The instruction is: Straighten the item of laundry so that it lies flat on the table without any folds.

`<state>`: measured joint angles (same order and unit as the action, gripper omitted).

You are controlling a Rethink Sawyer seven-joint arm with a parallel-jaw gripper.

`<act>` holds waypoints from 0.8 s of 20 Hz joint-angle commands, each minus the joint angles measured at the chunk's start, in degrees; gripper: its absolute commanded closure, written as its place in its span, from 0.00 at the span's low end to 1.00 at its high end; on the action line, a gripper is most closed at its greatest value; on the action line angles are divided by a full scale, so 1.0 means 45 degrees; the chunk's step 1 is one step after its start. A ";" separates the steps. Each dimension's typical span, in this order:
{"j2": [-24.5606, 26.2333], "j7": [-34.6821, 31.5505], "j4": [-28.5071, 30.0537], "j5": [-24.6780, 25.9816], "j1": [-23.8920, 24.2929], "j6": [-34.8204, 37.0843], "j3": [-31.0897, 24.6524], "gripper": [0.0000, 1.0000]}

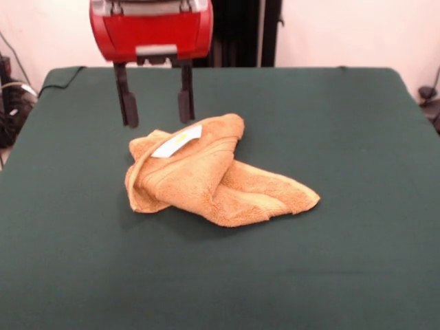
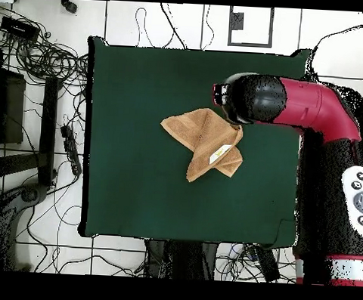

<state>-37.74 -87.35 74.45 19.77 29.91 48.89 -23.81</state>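
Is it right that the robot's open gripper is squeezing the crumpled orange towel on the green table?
Not quite. The front view shows the gripper open, as you say, but it holds nothing: its fingers hang high above the towel's near edge. The towel does lie crumpled and folded on the green table.

Even lighting, perhaps slightly soft

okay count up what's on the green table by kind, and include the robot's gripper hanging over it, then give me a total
Towel, orange-tan, crumpled with folds: 1
White label on the towel: 1
Gripper, jaws open, above the towel's near edge: 1
Table, dark green cloth: 1
Total: 4
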 commanded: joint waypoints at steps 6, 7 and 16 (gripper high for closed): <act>0.1540 -0.0766 -0.1327 -0.0040 -0.1116 0.1403 0.0238 0.00; 0.1553 -0.0776 -0.1345 -0.0078 -0.1131 0.1404 0.0262 0.00; 0.2515 0.0035 -0.2845 -0.0077 -0.1165 0.1973 0.0171 0.00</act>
<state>-29.77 -87.35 65.49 19.74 27.07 49.41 -22.35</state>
